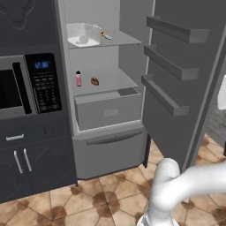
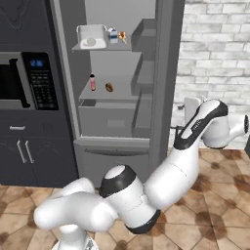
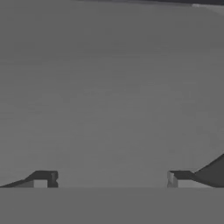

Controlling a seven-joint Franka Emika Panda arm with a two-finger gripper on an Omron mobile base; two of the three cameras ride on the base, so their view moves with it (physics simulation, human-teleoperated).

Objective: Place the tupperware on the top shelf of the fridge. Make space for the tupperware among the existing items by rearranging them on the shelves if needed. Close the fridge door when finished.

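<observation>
1. White, boxy plastic tupperware (image 1: pixel 83 35): sitting on the top glass shelf (image 1: pixel 126 40) of the tall grey fridge, at the left side. Looks like that part of the job is done.
2. Just beside it on the right, a few small food bits (image 1: pixel 105 34). Close to the tub, but touching or not is too small to tell.
3. One shelf down: a little pink bottle (image 1: pixel 78 78) standing up and a small brown round snack (image 1: pixel 95 81), apart from each other. Below them, a grey pull-out drawer (image 1: pixel 108 108), poking out a little.
4. Big grey fridge door (image 1: pixel 185 88): wide open, swung out to the right, with three long door racks on its inside.
5. Small dark two-finger claw (image 3: pixel 109 179): spread wide, with nothing between the fingertips (image 3: pixel 43 178). Right in front of it, a flat plain grey face, most likely the outside of the door.
6. Step in hand, by the look of it: shutting the door.
7. To do it well: press flat on the door, far from the hinge, near the free edge.
8. Push slowly and in a curve, the way the door swings.
9. Go gently at the end, so nothing on the shelves shakes or tips.
10. Watch the drawer; may block the door if out too far.
</observation>
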